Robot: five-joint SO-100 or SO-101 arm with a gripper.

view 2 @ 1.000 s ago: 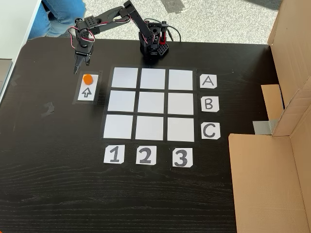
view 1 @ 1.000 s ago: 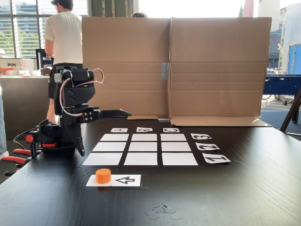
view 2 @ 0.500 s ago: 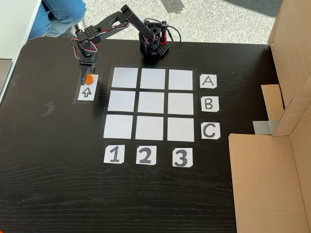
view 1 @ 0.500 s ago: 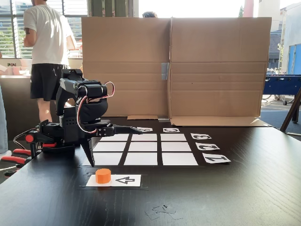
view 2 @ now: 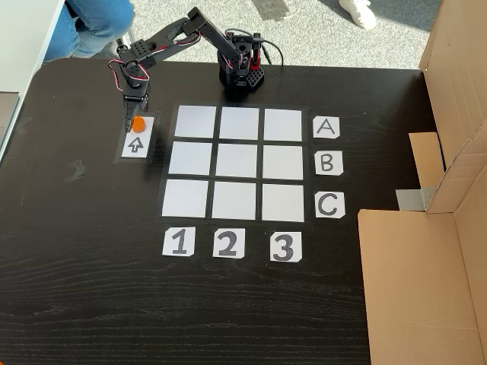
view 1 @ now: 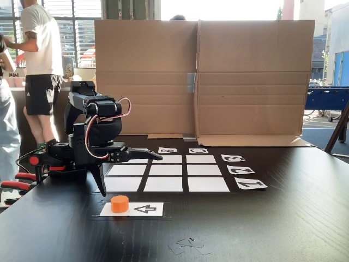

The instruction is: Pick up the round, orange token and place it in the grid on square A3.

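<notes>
We are at a dark wooden table (view 2: 91, 289) in a bright room, with a cardboard screen (view 1: 202, 82) at the back and a person (view 1: 38, 60) standing by the windows. Nearest us in the side-on fixed view, the orange token (view 1: 119, 203) sits on a white arrow card (view 1: 143, 208), outside the grid (view 2: 240, 163). We judge it light, stiff and smooth, best pinched across its round sides. Just behind it the gripper (view 1: 102, 190) hangs tip-down; from above the gripper (view 2: 129, 126) overlaps the token (view 2: 138, 123). The fingers are spread, but we cannot tell whether they touch the token. Farther off, square A3 (view 2: 283, 124) lies blank beside the A label (view 2: 326, 128).
</notes>
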